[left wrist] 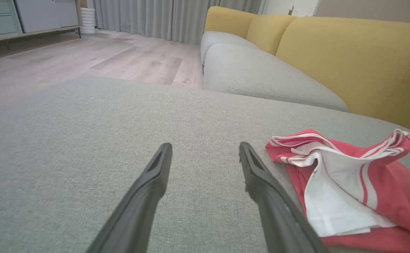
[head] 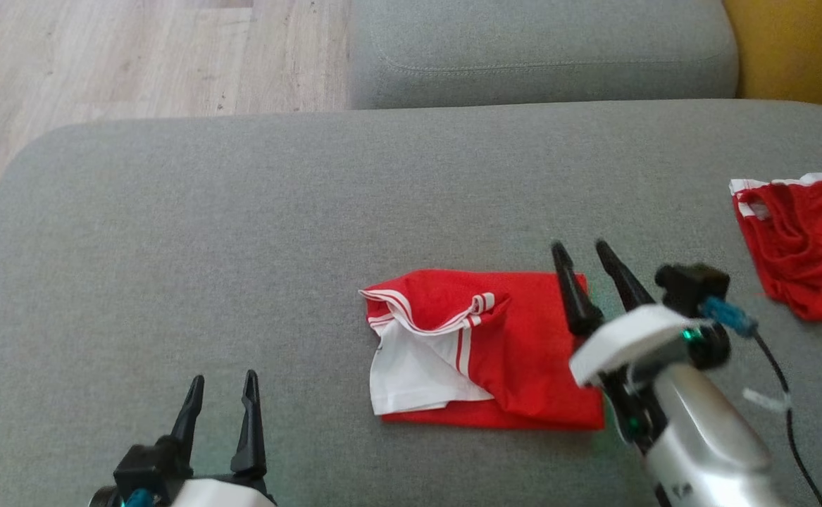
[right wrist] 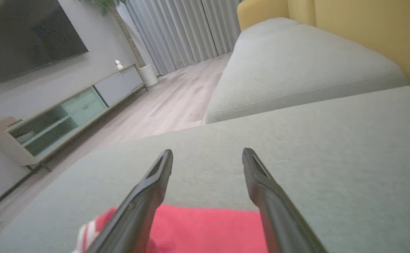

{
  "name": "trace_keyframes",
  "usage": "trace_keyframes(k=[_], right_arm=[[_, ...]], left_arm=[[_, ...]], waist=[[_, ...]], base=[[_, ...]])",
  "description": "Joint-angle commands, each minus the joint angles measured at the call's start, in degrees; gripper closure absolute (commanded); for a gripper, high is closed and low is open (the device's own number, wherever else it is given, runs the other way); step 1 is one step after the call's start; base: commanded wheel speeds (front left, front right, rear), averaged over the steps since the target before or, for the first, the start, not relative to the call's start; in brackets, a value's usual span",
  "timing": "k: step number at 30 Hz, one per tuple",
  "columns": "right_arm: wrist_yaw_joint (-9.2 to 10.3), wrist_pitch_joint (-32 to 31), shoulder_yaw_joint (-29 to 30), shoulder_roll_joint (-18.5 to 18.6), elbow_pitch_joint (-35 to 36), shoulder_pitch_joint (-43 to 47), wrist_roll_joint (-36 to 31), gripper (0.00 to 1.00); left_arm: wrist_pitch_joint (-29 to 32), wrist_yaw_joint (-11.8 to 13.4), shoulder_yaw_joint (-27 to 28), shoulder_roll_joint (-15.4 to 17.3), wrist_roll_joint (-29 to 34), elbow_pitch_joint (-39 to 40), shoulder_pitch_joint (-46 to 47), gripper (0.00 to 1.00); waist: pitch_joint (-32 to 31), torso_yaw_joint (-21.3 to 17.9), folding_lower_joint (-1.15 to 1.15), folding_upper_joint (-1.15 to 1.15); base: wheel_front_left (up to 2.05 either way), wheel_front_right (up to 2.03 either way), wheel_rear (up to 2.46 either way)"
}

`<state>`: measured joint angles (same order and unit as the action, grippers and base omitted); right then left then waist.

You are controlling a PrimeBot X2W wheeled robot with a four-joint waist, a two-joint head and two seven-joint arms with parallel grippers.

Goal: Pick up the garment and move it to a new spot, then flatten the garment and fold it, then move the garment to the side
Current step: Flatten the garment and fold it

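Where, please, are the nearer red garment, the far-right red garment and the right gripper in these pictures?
nearer red garment [head: 537,352]: head view, plain red panel.
far-right red garment [head: 812,246]: head view, red body.
right gripper [head: 580,246]: head view, midway between fingertips.

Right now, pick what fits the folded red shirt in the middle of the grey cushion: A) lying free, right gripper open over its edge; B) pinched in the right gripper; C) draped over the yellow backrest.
A: the shirt lies loose on the cushion, and the right gripper stands open above its edge.

No text, label or number can be read.
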<state>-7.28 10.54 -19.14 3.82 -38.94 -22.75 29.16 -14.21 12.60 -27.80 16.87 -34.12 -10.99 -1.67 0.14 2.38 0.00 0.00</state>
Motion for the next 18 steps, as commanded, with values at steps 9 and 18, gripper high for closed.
trace_keyframes(k=[9,18], right_arm=[[-0.21,-5.8,4.4,0.4,4.2,3.8,-9.7,1.00],[-0.21,-7.9,0.2,0.6,-0.7,2.1,-11.3,1.00]], left_arm=[[-0.3,0.0,1.4,0.7,1.1,1.9,3.1,0.00],[-0.2,0.0,1.2,0.7,1.2,1.6,4.4,0.00]], waist=[[2.2,1.0,0.00,0.00],[3.4,3.5,0.00,0.00]], base=[[0.00,0.00,0.00],[0.00,0.00,0.00]])
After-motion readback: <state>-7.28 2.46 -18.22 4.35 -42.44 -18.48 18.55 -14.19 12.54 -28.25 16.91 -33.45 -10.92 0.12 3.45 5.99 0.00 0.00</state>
